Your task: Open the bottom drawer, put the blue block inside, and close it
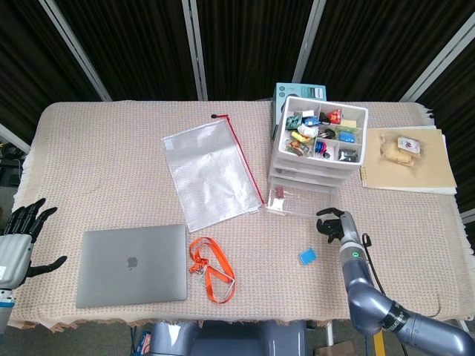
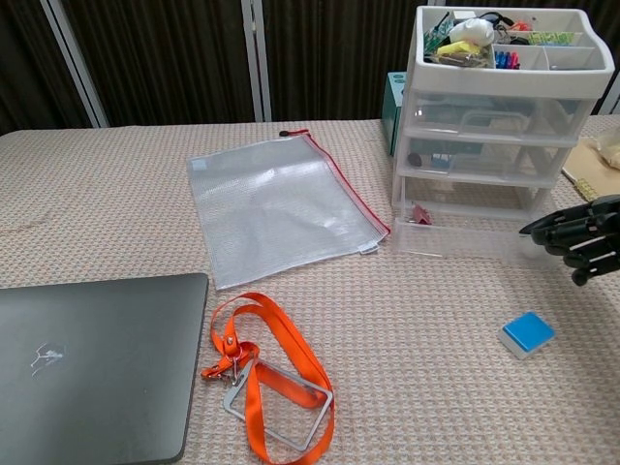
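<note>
a grey laptop [image 1: 132,265] lies shut near the front left of the table [image 1: 104,156], which is covered with a beige woven cloth. just right of it sits an orange lanyard [image 1: 208,268] with a metal clip. a clear mesh zip pouch [image 1: 214,172] with a red edge lies mid-table. a teal box [image 1: 298,92] stands at the back. at the right, a tan notebook [image 1: 407,165] bears a small packet [image 1: 407,145].

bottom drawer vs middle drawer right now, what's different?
The bottom drawer is pulled out toward the table front; the middle drawer sits flush in the unit. The right hand hovers at the bottom drawer's right end; nothing is near the middle drawer. A small red item shows in the bottom drawer; the middle drawer's contents are unclear. Both are clear plastic.
</note>
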Tool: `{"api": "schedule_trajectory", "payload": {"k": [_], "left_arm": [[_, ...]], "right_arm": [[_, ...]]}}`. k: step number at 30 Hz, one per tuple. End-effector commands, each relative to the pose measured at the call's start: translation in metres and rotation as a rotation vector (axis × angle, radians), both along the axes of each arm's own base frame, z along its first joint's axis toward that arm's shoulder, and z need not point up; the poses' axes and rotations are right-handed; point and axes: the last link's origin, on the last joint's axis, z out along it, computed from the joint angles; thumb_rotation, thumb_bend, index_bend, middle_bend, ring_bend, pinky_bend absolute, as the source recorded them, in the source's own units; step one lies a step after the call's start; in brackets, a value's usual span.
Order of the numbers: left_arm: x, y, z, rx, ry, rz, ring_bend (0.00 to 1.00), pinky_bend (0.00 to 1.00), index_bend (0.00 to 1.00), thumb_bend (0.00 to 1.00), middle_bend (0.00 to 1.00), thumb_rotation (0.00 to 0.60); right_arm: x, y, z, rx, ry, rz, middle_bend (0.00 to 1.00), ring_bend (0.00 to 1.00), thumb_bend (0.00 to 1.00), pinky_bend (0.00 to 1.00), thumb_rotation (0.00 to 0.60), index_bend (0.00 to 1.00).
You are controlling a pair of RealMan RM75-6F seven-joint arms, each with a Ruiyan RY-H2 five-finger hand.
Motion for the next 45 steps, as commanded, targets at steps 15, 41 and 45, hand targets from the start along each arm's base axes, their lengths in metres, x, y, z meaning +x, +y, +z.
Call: {"api": "schedule_trajectory", "payload": {"k": [15,41,45], "left_arm": [[0.000,0.000,0.001,0.002,-0.001,-0.007,0.00,0.00,0.13,0.18,0.00,0.600],[0.000,0.000,0.001,0.010,-0.002,-0.005,0.00,0.00,0.14,0.18,0.00,0.600],[0.000,0.001,0.002,0.009,-0.002,-0.005,0.00,0.00,0.14,0.18,0.00,0.600]], "right_arm": [[0.022,0.050,-0.002,0.083,0.070,0.229,0.82,0.82,0.16,0.71,0.600,0.15],[0.006,0.089,-0.033,0.187,0.530,0.437,0.82,0.82,0.16,0.71,0.600,0.23],[0.002,0.090,-0.036,0.194,0.546,0.433,0.82,0.83,0.19,0.71,0.600,0.26]]}}
